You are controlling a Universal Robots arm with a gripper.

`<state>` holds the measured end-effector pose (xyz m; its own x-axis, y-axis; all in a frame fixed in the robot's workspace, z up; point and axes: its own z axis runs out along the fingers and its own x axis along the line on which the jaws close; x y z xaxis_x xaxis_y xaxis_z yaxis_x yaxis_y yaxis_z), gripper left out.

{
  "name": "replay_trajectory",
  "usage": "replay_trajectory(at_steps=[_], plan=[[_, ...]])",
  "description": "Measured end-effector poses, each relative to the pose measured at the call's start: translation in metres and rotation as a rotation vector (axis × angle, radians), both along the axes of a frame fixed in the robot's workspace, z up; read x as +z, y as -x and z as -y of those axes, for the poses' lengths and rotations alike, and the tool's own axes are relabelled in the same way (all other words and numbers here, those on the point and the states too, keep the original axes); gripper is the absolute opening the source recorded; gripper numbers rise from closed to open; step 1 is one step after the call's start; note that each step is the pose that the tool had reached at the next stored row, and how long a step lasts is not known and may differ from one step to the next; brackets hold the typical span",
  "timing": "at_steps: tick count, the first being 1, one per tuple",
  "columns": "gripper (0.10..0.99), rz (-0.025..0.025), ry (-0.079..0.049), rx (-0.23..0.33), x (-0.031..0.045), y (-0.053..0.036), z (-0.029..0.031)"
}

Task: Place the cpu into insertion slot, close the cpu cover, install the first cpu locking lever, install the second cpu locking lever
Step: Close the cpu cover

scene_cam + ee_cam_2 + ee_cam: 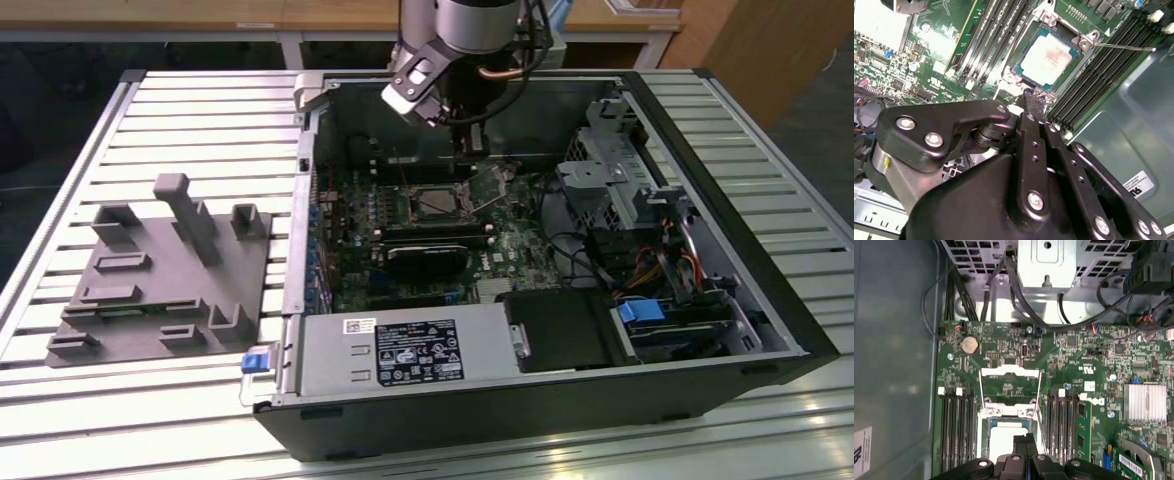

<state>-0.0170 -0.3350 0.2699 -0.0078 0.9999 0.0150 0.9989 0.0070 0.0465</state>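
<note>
Item: open computer case lying on a slatted table, catalogued from the exterior view's left to its right. At the left, a grey moulded fixture with upright posts stands on the table, well apart from the work. Next, on the metal box along the case's near edge, a large printed label and a small white sticker; another white sticker sits on the case wall in the first wrist view. All carry print, none of it transcribed here. At centre, the pincer hangs just above the green board, clenched, fingertips pressed together with nothing seen between them, its tips just beside the socket's edge in both wrist views. The cpu lies flat in the insertion slot, pale top upward: step one judged done. The cpu cover is swung back off the chip, board visible through its cut-out: closing not yet done. One thin locking lever juts free beyond the socket, unlatched; the second lever's position cannot be settled. Both lever steps judged outstanding. At the right, a metal drive cage and cabling.
</note>
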Motion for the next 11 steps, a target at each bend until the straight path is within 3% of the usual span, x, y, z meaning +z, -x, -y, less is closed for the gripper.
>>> replay_trajectory(at_steps=[6,11], plan=[[0.11,-0.0041,0.0,0.0,-0.0012,-0.0086,-0.0018],[0.11,-0.007,0.0,0.0,-0.0039,-0.0212,-0.0045]])
